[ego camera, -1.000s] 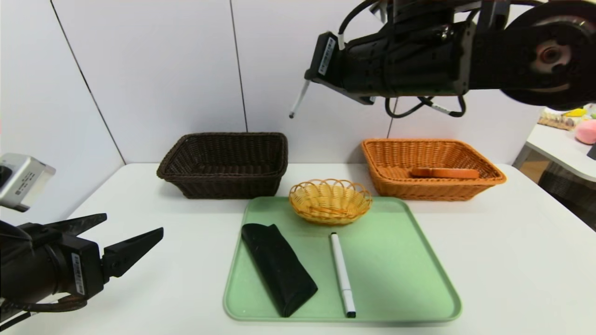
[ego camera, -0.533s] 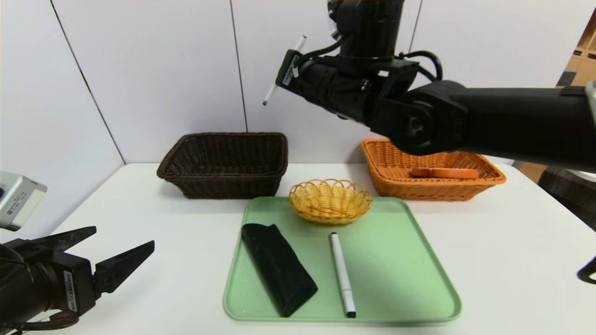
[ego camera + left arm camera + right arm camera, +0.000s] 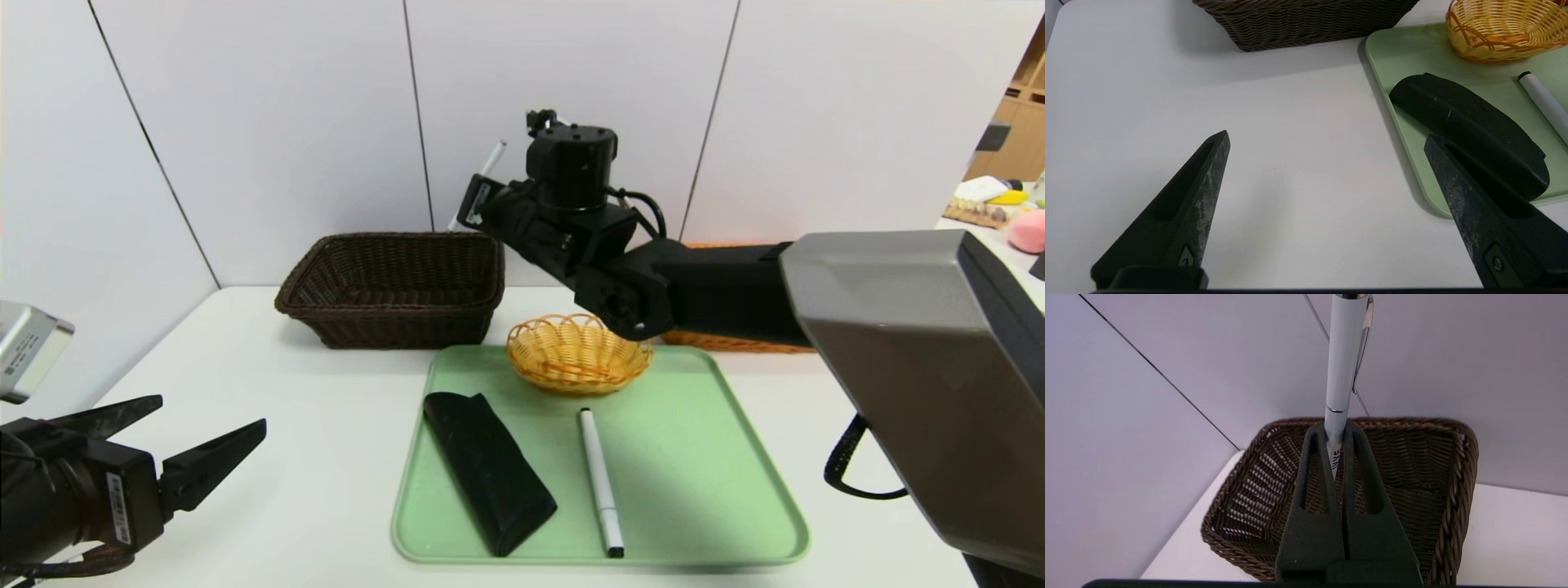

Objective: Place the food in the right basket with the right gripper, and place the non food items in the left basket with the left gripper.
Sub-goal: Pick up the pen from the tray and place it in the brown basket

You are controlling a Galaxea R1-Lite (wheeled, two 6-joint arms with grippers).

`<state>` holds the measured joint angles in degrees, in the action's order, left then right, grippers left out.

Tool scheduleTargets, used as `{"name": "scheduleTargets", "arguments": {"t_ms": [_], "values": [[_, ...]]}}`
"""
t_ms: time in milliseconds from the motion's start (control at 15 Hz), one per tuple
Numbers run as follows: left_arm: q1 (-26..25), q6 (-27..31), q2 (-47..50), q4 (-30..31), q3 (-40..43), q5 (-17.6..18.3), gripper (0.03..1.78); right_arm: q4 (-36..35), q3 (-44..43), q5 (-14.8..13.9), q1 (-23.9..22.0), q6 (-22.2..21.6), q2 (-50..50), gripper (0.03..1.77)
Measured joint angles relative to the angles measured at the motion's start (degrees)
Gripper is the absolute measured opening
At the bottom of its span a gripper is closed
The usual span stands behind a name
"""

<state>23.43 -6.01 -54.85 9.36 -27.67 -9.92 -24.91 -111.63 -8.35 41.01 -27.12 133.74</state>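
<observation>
Above white table, right claw (image 3: 1334, 435) pinches blue-lettered, unreadable pen (image 3: 1345, 355) over brown basket (image 3: 1437, 465); left claw (image 3: 1327, 143) spread.

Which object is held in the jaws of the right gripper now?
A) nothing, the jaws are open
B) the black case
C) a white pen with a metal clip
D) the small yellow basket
C: in the right wrist view the right gripper is shut on the white pen above the dark brown basket; the black case lies on the green tray.
</observation>
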Motion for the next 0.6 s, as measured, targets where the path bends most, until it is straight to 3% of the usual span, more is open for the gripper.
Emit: {"name": "scheduleTargets", "arguments": {"t_ms": [600], "values": [[0.0,-0.1,0.1,0.0,0.4,-0.3,1.69,-0.9,-0.1,0.1,-0.6,0.3,5.6,0.06]]}}
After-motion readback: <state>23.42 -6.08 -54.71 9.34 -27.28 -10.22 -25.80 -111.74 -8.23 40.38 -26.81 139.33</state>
